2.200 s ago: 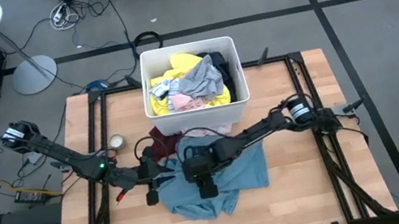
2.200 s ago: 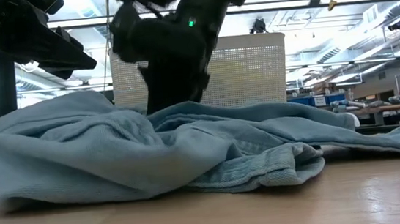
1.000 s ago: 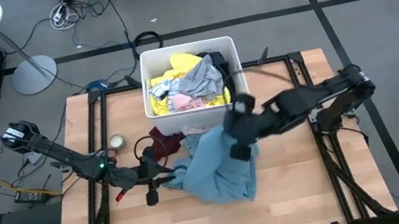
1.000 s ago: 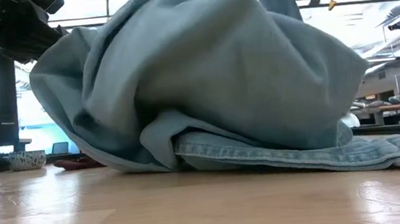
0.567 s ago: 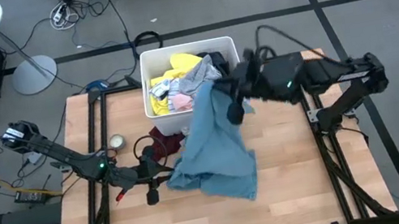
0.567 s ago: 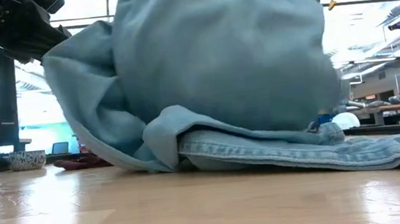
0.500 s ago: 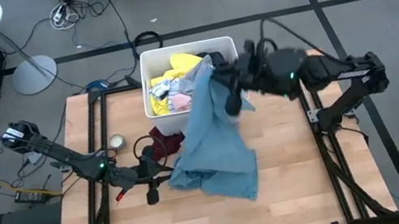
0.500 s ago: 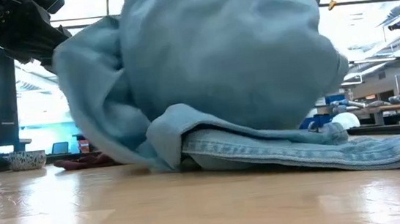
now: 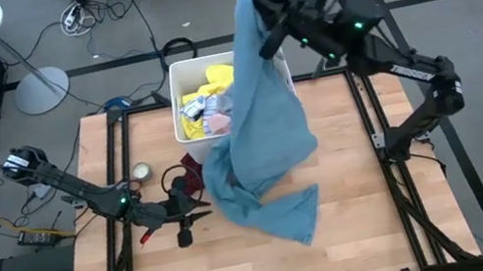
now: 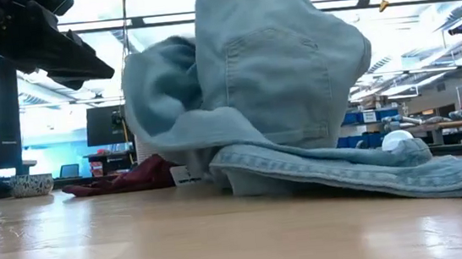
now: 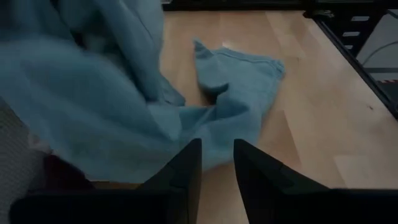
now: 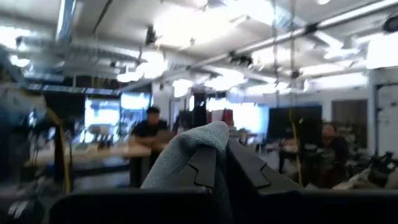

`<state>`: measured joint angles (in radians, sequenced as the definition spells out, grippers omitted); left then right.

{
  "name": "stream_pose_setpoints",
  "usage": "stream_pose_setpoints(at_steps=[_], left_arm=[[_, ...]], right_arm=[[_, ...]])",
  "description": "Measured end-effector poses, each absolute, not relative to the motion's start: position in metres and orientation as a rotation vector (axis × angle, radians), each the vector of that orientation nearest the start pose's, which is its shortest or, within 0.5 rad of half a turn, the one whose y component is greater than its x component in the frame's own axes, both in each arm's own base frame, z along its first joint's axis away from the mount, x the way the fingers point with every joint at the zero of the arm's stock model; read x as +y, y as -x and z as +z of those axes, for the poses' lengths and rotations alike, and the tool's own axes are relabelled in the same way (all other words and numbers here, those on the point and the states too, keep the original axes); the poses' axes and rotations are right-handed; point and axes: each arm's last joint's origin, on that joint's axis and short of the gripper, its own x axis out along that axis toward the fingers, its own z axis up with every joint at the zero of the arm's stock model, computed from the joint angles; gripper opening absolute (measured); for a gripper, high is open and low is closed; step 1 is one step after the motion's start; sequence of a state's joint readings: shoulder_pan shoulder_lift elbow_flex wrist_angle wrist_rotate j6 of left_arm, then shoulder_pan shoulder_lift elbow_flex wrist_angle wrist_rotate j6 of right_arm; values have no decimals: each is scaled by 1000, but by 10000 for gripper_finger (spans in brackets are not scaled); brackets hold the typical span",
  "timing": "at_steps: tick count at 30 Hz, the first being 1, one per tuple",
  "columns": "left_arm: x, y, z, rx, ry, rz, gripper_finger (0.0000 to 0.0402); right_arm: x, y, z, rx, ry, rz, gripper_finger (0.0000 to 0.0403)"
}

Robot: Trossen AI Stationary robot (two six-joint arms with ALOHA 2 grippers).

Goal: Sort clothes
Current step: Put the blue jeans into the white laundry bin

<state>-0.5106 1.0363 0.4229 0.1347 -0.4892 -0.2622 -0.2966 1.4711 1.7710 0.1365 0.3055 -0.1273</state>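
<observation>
bin [image 9: 283, 76]: at the table's [image 9: 363, 204] far edge, midway across, clothes heaped inside
denim garment [image 9: 261, 132]: hangs from the right gripper [image 9: 258, 15] above and behind the bin, drapes over the bin's front, lower end lies on the table in front of the bin
maroon garment [image 9: 190, 171]: on the table, just in front of the bin's left corner, partly under the denim
left gripper [image 9: 197, 211]: low over the table, in front of the bin and to its left, beside the denim's lower end
small bowl [image 9: 140, 172]: on the table, left of the bin

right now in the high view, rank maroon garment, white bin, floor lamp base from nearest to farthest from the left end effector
From the left end effector:
1. maroon garment, just beyond it on the table
2. white bin, at the table's far edge
3. floor lamp base, on the floor past the table's far-left corner
</observation>
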Motion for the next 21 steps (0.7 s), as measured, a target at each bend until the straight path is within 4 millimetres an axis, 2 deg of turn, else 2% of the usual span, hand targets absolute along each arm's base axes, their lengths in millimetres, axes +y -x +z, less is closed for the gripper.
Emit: stream_pose_setpoints(at_steps=[4, 9, 14, 21], left_arm=[[-87, -184, 196, 414, 19, 47, 99], [-87, -184, 196, 414, 20, 47, 99], [-87, -184, 196, 415, 25, 48, 99], [-87, -184, 196, 414, 24, 48, 99]], right_arm=[[-119, -309, 509, -296, 62, -557, 15], [-144, -349, 463, -125, -29, -530, 15], [-156, -378, 412, 112, -132, -540, 15], [-166, -402, 332, 518, -248, -577, 15]])
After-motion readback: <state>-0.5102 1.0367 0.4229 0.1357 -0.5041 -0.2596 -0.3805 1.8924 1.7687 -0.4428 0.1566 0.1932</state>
